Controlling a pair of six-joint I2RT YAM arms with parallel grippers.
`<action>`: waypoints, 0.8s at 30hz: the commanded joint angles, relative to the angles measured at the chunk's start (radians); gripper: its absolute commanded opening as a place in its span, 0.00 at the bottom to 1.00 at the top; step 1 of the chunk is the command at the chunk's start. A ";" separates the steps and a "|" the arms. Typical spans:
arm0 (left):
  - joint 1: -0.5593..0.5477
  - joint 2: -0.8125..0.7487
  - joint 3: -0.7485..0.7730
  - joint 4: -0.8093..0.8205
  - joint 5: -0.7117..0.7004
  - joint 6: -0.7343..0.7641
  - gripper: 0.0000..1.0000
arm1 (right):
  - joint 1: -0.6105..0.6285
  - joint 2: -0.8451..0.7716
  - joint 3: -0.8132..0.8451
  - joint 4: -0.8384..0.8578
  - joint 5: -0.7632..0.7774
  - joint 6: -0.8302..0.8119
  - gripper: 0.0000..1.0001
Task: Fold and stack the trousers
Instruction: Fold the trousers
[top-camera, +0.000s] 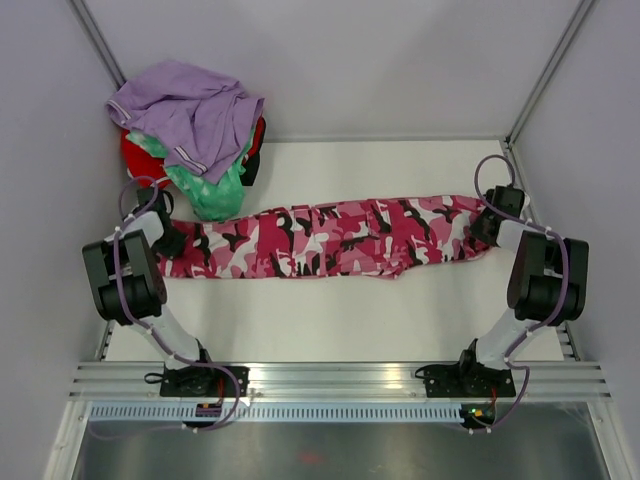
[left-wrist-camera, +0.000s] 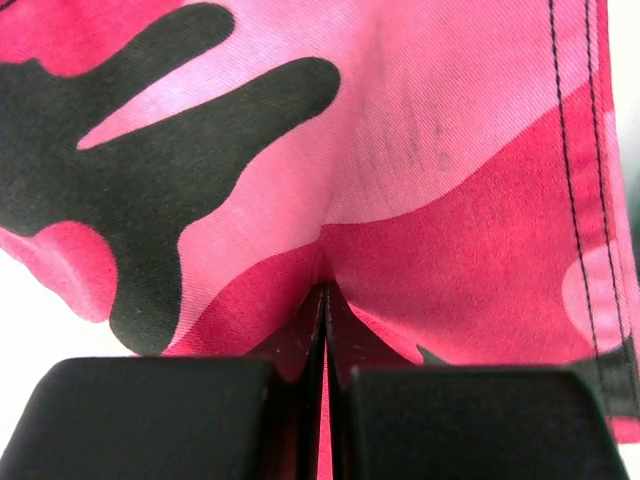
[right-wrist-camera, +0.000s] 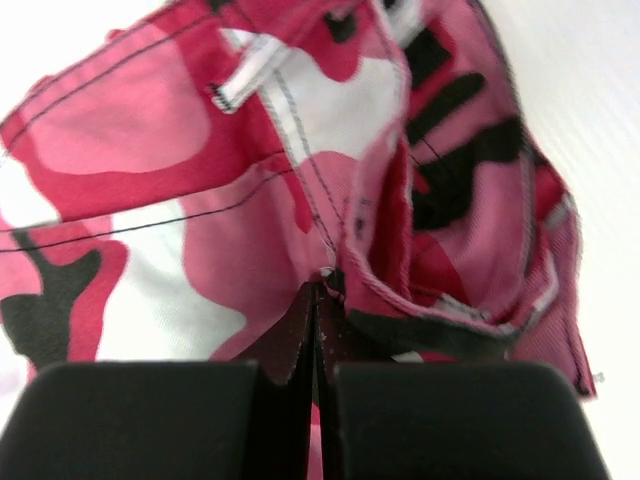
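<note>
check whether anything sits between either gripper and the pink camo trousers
Nothing visible does. The left gripper is shut on one end of the trousers, the right gripper on the other, cloth pinched directly. The pile of other clothes lies at the far left corner.

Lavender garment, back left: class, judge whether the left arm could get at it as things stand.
Probably not yet. The lavender garment lies uncovered atop the pile just behind the left gripper, so the way looks free, but that gripper is shut on the trousers and would have to let go first.
</note>
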 joint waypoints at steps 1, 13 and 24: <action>0.043 -0.060 -0.102 -0.124 -0.023 -0.027 0.02 | -0.072 -0.050 -0.112 -0.128 0.087 0.038 0.00; 0.048 -0.349 -0.204 -0.182 -0.051 -0.005 0.02 | -0.104 -0.416 -0.290 -0.215 0.099 0.075 0.00; -0.003 -0.339 0.132 -0.144 0.068 0.074 0.15 | 0.049 -0.447 -0.014 -0.201 -0.099 -0.029 0.01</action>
